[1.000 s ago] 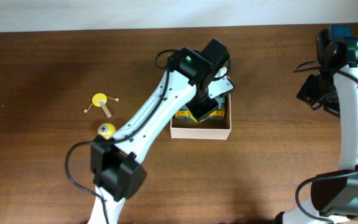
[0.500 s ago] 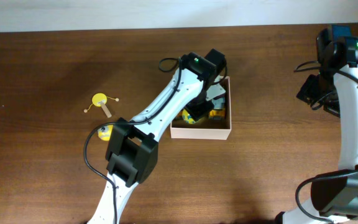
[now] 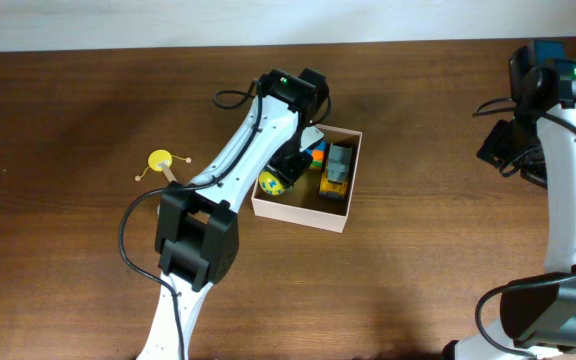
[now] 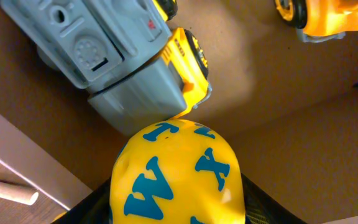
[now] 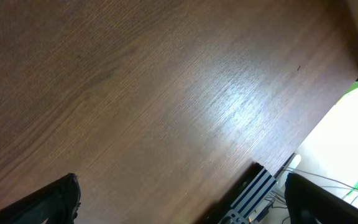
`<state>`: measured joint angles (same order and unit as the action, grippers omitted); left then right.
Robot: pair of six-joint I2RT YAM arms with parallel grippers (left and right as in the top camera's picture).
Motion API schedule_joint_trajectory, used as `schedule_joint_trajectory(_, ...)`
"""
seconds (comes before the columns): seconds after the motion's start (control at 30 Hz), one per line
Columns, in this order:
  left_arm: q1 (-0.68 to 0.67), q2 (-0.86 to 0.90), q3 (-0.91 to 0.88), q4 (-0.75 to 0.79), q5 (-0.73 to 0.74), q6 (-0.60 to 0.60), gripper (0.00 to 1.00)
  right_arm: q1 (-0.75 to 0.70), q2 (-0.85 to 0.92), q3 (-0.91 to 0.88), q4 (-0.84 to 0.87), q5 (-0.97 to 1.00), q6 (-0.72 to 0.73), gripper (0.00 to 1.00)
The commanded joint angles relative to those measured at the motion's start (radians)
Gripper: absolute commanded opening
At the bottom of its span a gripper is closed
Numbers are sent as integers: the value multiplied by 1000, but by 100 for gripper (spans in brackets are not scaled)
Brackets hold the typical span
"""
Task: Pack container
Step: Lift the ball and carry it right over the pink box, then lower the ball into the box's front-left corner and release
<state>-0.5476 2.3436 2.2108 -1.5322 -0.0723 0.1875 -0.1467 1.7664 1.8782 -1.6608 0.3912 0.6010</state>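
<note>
- The container [image 3: 301, 213] is white outside and tan inside.
- The ball [image 4: 176, 168] is bright yellow and printed with blue capital letters.
- The truck [image 4: 123, 56] is grey, with yellow wheel hubs in black tyres.
- The toy car [image 4: 328, 15] is orange with a black tyre. From overhead, a grey bed shows beside its orange.
- The disc toy [image 3: 158, 159] is yellow, with a pale tan stick.
- The table [image 3: 68, 250] is dark brown with fine wood grain. In the right wrist view a pale sheen crosses it.
- The left arm [image 3: 243, 150] and the right arm [image 3: 568, 190] are white with black joints, the right one with a small green light.
</note>
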Motion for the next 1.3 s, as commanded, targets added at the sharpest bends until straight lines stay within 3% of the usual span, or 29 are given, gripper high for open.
schedule_joint_trajectory(0.0, -6, 0, 15, -4, -10, -16, 54, -4, -4, 2, 0, 5, 10, 99)
schedule_joint_trajectory(0.4, -15, 0, 15, -81, 31, -15, 53, -4, -4, 2, 0, 5, 10, 99)
schedule_joint_trajectory(0.67, -16, 0, 15, -77, 31, -15, 77, -4, -4, 2, 1, 5, 10, 99)
schedule_joint_trajectory(1.0, -68, 0, 16, -55, 31, -15, 76, -4, -4, 2, 0, 5, 10, 99)
schedule_joint_trajectory(1.27, -185, 0, 16, 14, 23, 9, 76, -4, -4, 2, 1, 5, 10, 99)
